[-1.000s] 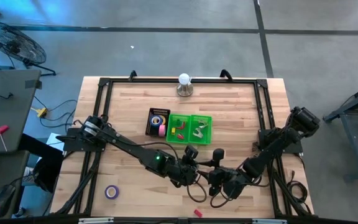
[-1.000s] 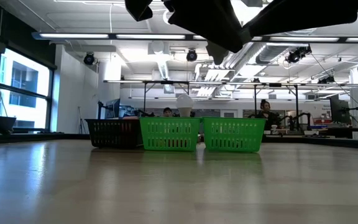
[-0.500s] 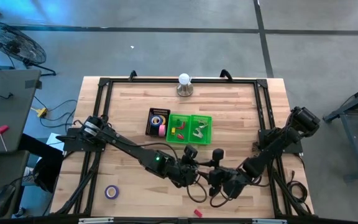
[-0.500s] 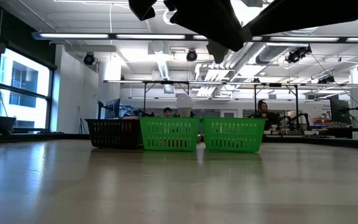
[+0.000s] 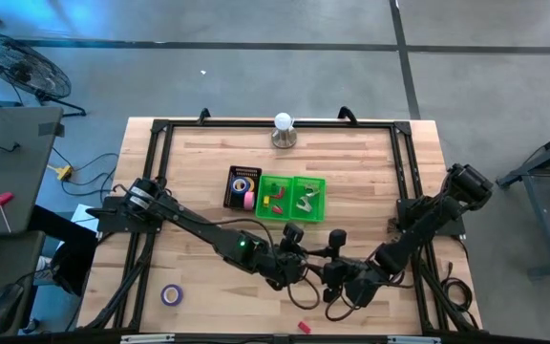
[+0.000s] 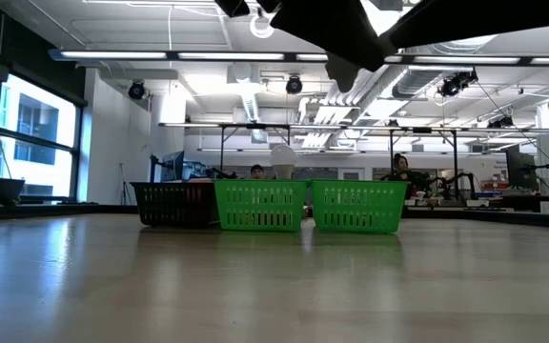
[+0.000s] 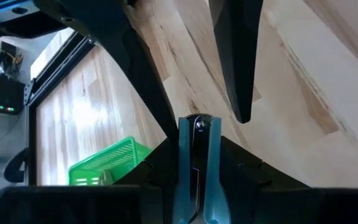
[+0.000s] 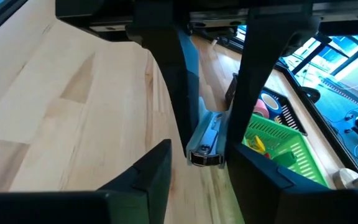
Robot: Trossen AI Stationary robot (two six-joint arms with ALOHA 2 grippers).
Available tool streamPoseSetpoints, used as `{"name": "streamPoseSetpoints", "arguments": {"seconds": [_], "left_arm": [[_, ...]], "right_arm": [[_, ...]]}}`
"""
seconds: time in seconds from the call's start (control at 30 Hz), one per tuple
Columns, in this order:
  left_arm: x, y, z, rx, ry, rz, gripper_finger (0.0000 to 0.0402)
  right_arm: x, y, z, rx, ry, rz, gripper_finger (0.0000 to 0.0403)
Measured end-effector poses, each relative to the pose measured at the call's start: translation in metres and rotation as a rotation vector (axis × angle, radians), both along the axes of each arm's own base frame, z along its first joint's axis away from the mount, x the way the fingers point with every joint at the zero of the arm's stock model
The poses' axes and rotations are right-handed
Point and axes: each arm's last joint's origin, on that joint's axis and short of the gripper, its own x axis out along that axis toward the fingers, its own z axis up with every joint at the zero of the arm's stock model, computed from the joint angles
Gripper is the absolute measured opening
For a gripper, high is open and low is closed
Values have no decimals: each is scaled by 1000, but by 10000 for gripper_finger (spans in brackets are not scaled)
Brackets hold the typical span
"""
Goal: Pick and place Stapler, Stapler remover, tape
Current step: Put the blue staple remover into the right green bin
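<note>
I see both grippers meeting above the table's near edge: the left gripper clamped on the blue stapler, the right gripper part open beside it. The purple tape roll lies well apart on the table; the baskets sit mid-table.

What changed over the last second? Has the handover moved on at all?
Barely. In the low view the left arm rose a little and drifted right. The left gripper still holds the stapler, and the right gripper stays up against it. I see nothing newly taken or released. The baskets and the purple tape stayed where they were.
</note>
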Motion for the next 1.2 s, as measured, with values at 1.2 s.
{"name": "streamPoseSetpoints", "arguments": {"seconds": [1.2], "left_arm": [[0, -11, 4, -210, -79, 43, 86]], "right_arm": [[-4, 4, 1, -65, -22, -29, 139]]}}
